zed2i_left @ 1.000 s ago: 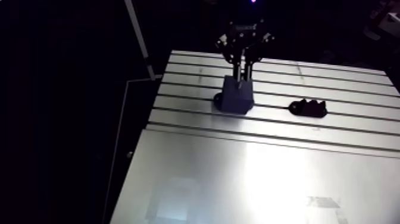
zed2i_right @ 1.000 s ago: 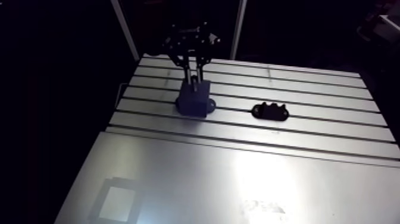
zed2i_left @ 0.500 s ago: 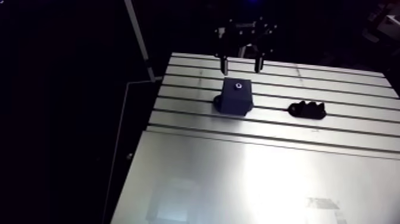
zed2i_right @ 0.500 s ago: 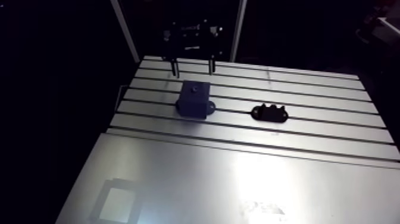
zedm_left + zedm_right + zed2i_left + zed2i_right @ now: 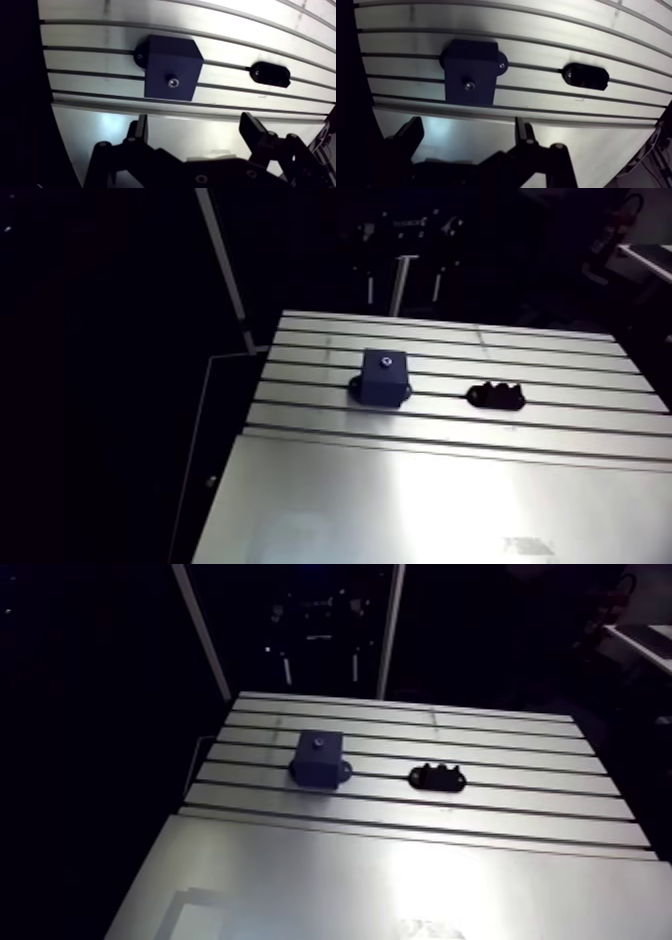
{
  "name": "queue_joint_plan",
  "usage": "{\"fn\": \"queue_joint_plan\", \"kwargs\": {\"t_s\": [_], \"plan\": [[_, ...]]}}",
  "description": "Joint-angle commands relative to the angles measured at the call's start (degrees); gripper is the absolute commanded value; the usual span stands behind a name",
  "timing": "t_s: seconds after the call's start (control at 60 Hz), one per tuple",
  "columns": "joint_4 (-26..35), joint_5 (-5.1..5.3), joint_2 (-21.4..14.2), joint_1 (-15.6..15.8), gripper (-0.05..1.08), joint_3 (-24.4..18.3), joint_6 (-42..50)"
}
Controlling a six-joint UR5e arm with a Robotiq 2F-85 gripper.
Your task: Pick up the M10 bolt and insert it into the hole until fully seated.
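- M10 bolt (image 5: pixel 172 81) stands in the hole atop the dark block (image 5: pixel 384 376), centre of the arm view; only its head shows
- gripper (image 5: pixel 196 126) hangs upper centre, fingers spread wide, holding nothing
- insertion looks finished; the next move calls only for checking the head sits flush

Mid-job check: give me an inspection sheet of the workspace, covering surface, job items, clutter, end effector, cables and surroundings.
Surface: slotted aluminium table, with glare on its smooth near part.
Job's things: dark block stands on the table; bolt head shows in its top hole; how deep it sits cannot be told.
Clutter: small black part lies beside the block, apart from it.
End effector: open, empty, raised clear of the block.
Cables: some beside the table, at the arm view's lower right edge.
Surroundings: dark, with upright posts behind the table and a light desk at upper right.
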Motion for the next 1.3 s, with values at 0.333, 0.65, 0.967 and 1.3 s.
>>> {"fn": "queue_joint_plan", "kwargs": {"t_s": [0.333, 0.65, 0.967, 1.3], "plan": [[5.47, 0.00, -17.15, -4.21, 0.01, 0.56, 0.62], [7.68, 0.08, -18.20, -5.35, 0.01, -0.06, 0.09], [8.51, 0.71, -17.33, -5.56, 0.01, -2.72, 0.01], [9.01, 0.97, -17.05, -5.47, 0.01, -2.77, -0.01]]}}
